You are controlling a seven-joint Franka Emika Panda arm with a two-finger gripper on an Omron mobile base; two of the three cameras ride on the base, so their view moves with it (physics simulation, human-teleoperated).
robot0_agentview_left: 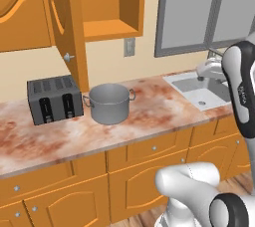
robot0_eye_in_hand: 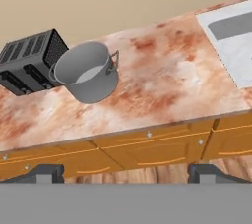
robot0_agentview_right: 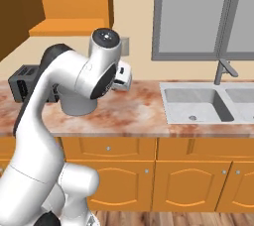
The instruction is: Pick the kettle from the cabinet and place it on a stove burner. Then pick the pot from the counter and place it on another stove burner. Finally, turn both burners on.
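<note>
Marbled reddish-brown and cream stone makes up the long table (robot0_agentview_left: 149, 111) in the left base view, carried on orange wooden drawer fronts. On it stands the wide grey metal pot (robot0_agentview_left: 109, 103) with straight sides and two small loop handles, upright, just right of a dark grey boxy toaster (robot0_agentview_left: 54, 99) and apart from it. Above them hangs the orange wooden wall cabinet (robot0_agentview_left: 112, 7), its arched-panel door (robot0_agentview_left: 69, 27) swung open and its plain shelf showing. A steel sink (robot0_agentview_left: 201, 89) is set into the table well to the right of the pot.

From the right base view, the white arm covers most of the pot (robot0_agentview_right: 74, 106), which sits on the table (robot0_agentview_right: 134, 113) left of the sink (robot0_agentview_right: 198, 103) with its grey tap (robot0_agentview_right: 223, 71); the toaster (robot0_agentview_right: 22, 84) peeks out behind.

Looking along the hand, the fingers (robot0_eye_in_hand: 127, 171) stand wide apart with nothing between them, well clear of the table (robot0_eye_in_hand: 162, 80). The pot (robot0_eye_in_hand: 88, 73) stands beside the toaster (robot0_eye_in_hand: 29, 61).
</note>
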